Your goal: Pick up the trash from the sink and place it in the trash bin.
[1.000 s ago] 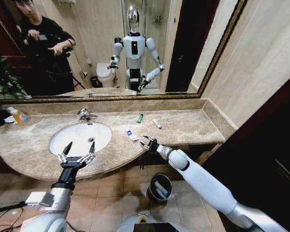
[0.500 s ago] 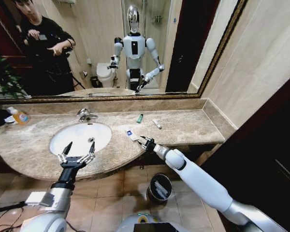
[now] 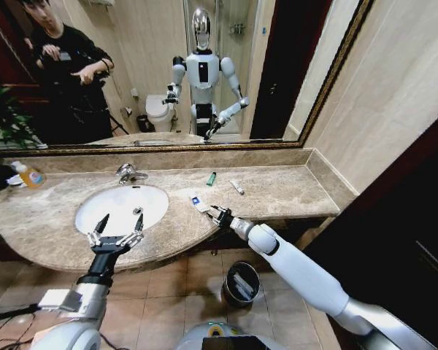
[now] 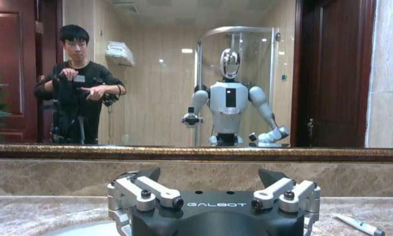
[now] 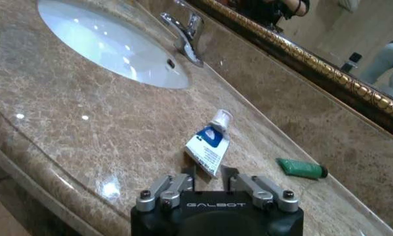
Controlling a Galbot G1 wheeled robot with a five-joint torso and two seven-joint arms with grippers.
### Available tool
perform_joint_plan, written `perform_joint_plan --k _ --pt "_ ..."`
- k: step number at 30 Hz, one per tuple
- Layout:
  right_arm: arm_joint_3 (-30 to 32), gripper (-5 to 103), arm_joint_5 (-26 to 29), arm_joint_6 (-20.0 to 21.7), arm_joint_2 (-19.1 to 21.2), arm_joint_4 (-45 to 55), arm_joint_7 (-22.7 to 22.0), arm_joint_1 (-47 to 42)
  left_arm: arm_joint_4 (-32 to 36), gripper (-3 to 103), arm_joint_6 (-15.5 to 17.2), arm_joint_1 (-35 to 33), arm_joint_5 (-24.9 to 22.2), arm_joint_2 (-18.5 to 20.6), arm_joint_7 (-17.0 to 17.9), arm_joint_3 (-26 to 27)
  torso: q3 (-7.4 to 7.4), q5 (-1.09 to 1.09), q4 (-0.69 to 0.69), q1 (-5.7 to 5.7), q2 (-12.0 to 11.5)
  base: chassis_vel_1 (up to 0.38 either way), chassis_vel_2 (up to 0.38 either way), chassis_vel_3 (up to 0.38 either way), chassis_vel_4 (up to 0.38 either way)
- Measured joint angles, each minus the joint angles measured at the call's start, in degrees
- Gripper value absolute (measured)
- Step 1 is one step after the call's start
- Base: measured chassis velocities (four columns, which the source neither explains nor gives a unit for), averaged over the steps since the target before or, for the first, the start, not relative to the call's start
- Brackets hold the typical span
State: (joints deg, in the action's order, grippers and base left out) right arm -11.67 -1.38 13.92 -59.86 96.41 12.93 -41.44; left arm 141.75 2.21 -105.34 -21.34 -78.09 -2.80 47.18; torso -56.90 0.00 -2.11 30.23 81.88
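Glossy brown-beige marble counter (image 3: pixel 277 191) rims a smooth white oval sink (image 3: pixel 122 207), centre left. At frame centre the right gripper (image 3: pixel 215 214), fingers narrowly parted, reaches the near end of a flat white packet with a blue mark (image 5: pixel 209 145); contact unclear. The packet's long axis runs toward the mirror. Beyond lie a small green tube (image 3: pixel 211 178) and white tube (image 3: pixel 236 187). Left gripper (image 3: pixel 117 226) hangs wide open over the sink's front rim. A round black trash bin (image 3: pixel 241 282) stands on floor tiles

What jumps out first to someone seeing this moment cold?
The right gripper stretched over the marble counter, its jaws open around the near end of a white packet with a blue mark. The left gripper hangs open at the sink rim. Below, the trash bin sits on the tiled floor.
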Motion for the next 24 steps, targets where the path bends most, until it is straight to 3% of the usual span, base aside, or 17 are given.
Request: perform_joint_plan --k 2,4,12,24 --pt "-0.1 25 0.1 0.0 0.0 0.0 0.0 0.1 0.0 100 0.0 0.0 0.0 0.0 0.0 0.0 0.0 0.0 0.0 0.0 0.0 0.0 0.0 0.0 0.0" --pt "-0.1 16 0.1 0.1 0.0 0.0 -0.1 0.1 0.0 100 0.0 0.0 0.0 0.0 0.0 0.0 0.0 0.0 0.0 0.0 0.0 0.0 0.0 0.0 0.0" --pt "-0.4 13 0.1 0.1 0.0 0.0 0.0 0.2 0.0 100 0.0 0.0 0.0 0.0 0.0 0.0 0.0 0.0 0.0 0.0 0.0 0.0 0.0 0.0 0.0" --pt "-1.2 20 0.0 0.1 -0.1 -0.1 -0.1 0.7 0.0 100 0.0 0.0 0.0 0.0 0.0 0.0 0.0 0.0 0.0 0.0 0.0 0.0 0.0 0.0 0.0"
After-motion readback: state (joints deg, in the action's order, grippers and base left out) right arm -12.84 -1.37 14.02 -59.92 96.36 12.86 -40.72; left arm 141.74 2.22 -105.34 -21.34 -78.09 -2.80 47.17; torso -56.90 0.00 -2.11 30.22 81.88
